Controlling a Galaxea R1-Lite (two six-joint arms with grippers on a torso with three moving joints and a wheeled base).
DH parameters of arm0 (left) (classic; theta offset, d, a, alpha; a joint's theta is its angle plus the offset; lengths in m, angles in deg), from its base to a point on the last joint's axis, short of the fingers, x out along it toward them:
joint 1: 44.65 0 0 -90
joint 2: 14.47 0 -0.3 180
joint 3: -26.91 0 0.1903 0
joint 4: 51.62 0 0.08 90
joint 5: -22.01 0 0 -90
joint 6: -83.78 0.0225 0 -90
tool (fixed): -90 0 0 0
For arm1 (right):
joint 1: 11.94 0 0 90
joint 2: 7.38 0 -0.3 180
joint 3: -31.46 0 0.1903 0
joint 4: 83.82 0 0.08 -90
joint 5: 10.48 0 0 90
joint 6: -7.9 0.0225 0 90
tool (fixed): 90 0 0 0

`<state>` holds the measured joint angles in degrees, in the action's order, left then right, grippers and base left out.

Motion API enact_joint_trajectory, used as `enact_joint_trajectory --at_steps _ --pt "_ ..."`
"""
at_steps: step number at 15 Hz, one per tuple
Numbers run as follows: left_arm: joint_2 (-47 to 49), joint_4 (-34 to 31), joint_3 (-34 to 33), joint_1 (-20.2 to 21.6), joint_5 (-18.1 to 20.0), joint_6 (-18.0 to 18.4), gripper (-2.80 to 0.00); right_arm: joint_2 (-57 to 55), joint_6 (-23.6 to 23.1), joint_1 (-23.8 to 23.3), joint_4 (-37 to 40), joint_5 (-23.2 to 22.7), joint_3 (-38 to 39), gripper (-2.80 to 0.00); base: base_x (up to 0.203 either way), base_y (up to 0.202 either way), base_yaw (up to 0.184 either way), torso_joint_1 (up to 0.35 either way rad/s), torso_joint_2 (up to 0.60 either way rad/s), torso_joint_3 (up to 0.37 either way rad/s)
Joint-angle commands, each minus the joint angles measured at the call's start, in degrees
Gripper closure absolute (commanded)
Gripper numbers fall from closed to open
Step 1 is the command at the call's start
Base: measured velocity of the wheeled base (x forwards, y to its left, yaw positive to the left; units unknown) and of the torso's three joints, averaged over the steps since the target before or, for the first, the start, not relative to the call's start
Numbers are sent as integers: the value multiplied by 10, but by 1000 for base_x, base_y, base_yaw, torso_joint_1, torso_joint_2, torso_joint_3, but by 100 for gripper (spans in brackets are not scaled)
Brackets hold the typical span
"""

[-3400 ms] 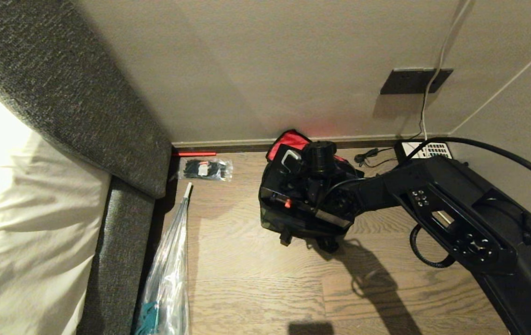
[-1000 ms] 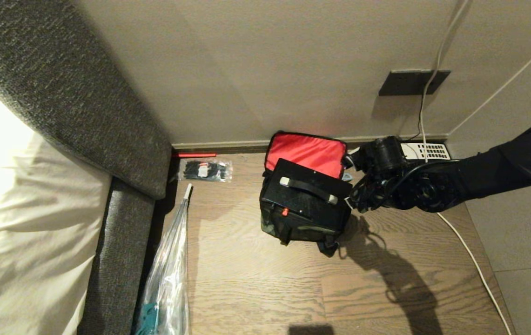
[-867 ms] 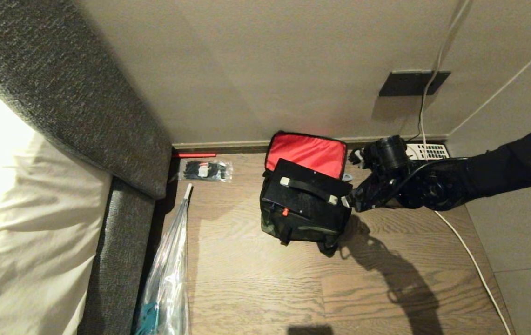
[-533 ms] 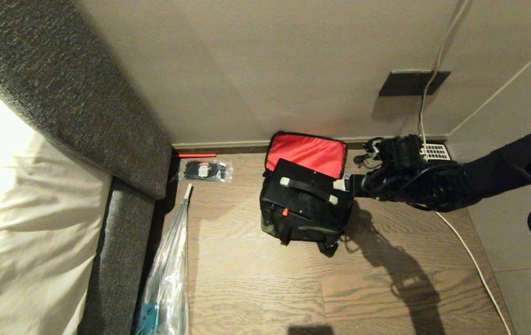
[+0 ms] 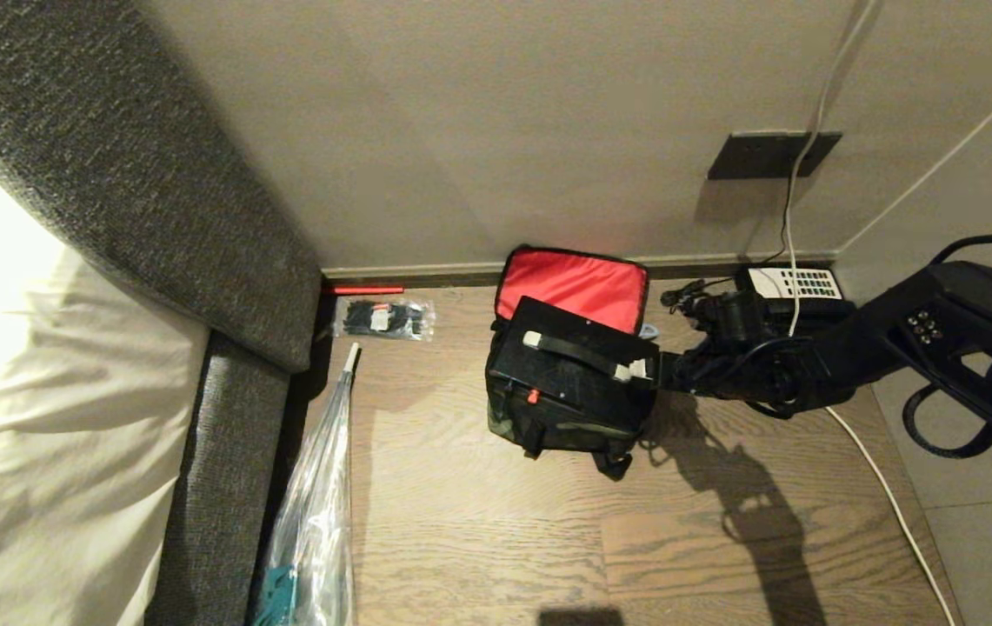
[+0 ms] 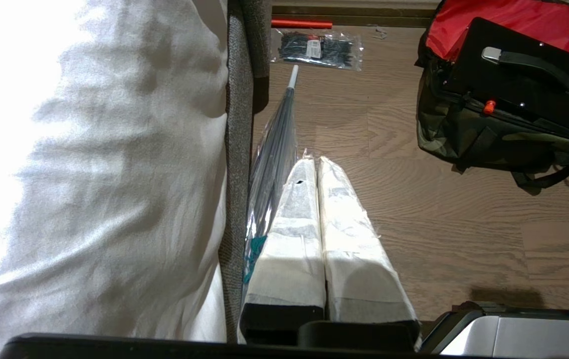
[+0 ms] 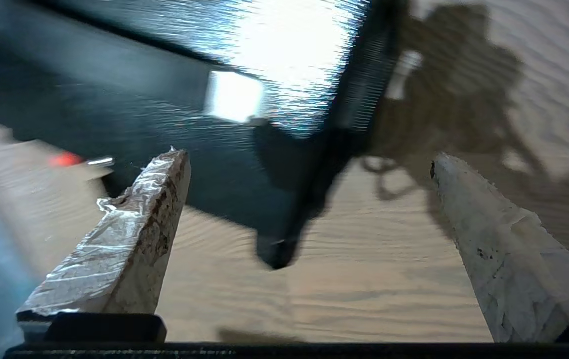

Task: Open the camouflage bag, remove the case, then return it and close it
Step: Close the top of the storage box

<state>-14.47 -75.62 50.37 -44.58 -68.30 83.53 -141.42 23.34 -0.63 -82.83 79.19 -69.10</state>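
The camouflage bag [image 5: 552, 426] stands on the wood floor by the wall, its lid raised and showing red lining [image 5: 571, 289]. The black case [image 5: 561, 369] sits in the bag and sticks up out of it, handle [image 5: 581, 352] on top and a small red latch at the front. My right gripper [image 5: 642, 369] is open and pointing down at the case's right end, beside the handle's pale tip, holding nothing. In the right wrist view the fingers [image 7: 157, 199] stand wide apart over floor, with the dark case [image 7: 114, 109] blurred ahead. The left gripper [image 6: 314, 167] is shut and parked above the floor.
A bed with a white sheet [image 5: 35, 391] and a grey padded frame [image 5: 226, 435] fills the left. A plastic-wrapped umbrella [image 5: 317, 496], a packet of black ties [image 5: 382, 317] and a red stick [image 5: 365, 289] lie beside it. A telephone [image 5: 795, 283] and a white cable [image 5: 874, 469] are on the right.
My right arm has come off the top of the case, swung out to the right, then dropped and turned so the open gripper now points at the case's right end.
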Motion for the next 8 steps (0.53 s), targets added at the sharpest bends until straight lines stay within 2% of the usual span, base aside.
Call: enact_joint_trajectory --at_steps 1,4,8 --pt "-1 0 0 0 0 0 0 -44 4 -11 1 48 -7 -280 0 0 0 0 0 0" --pt "-1 0 0 0 0 0 0 -68 17 -17 19 114 -14 -280 0 0 0 0 0 0" --pt "-1 0 0 0 0 0 0 -84 20 -20 53 123 -48 -280 0 0 0 0 0 0"
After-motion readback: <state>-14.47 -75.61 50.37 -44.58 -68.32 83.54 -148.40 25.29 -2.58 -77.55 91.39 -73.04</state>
